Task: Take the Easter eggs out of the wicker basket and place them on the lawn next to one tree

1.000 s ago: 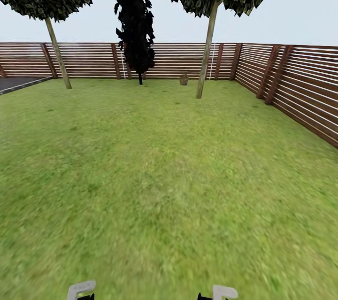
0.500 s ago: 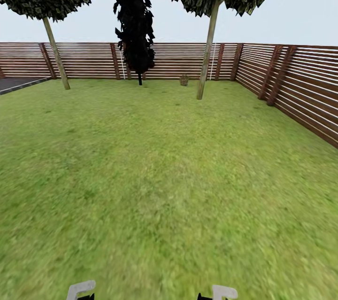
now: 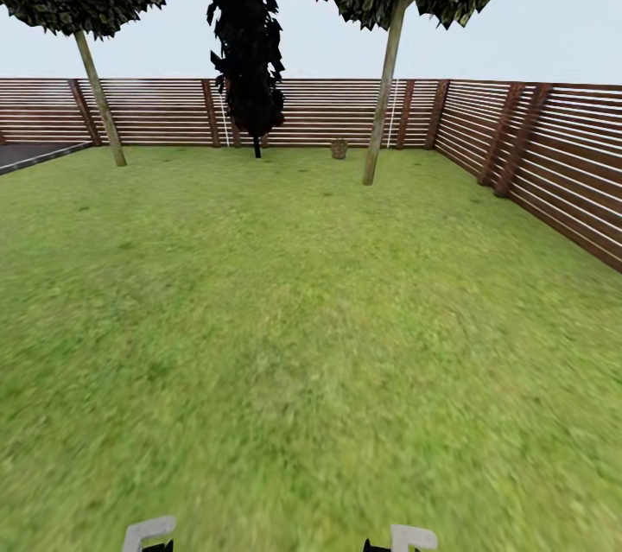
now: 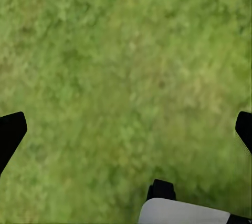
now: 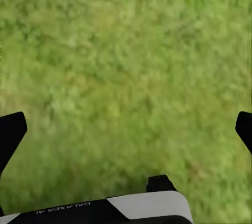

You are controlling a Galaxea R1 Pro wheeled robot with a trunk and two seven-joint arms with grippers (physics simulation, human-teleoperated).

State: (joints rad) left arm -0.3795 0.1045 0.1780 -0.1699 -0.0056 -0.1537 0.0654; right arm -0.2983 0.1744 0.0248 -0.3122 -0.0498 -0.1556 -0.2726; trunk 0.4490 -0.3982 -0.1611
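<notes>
The wicker basket (image 3: 339, 148) is a small brown shape far off on the lawn (image 3: 294, 301), close to the back fence. The Easter eggs cannot be made out at this distance. A tree with a pale straight trunk (image 3: 381, 98) stands just right of the basket, and a second such tree (image 3: 100, 101) stands at the far left. My left gripper (image 4: 126, 129) hangs open over bare grass, with nothing between its black fingertips (image 4: 10, 132). My right gripper (image 5: 126, 129) is open over grass too.
A dark slatted wooden fence (image 3: 540, 159) closes the garden along the back and right side. A near-black cypress (image 3: 246, 34) stands by the back fence. A strip of grey paving (image 3: 26, 155) lies at the far left. Open grass stretches between me and the basket.
The whole picture has shifted slightly, with the left tree sliding outward: the camera has moved a little forward. Both grippers look the same.
</notes>
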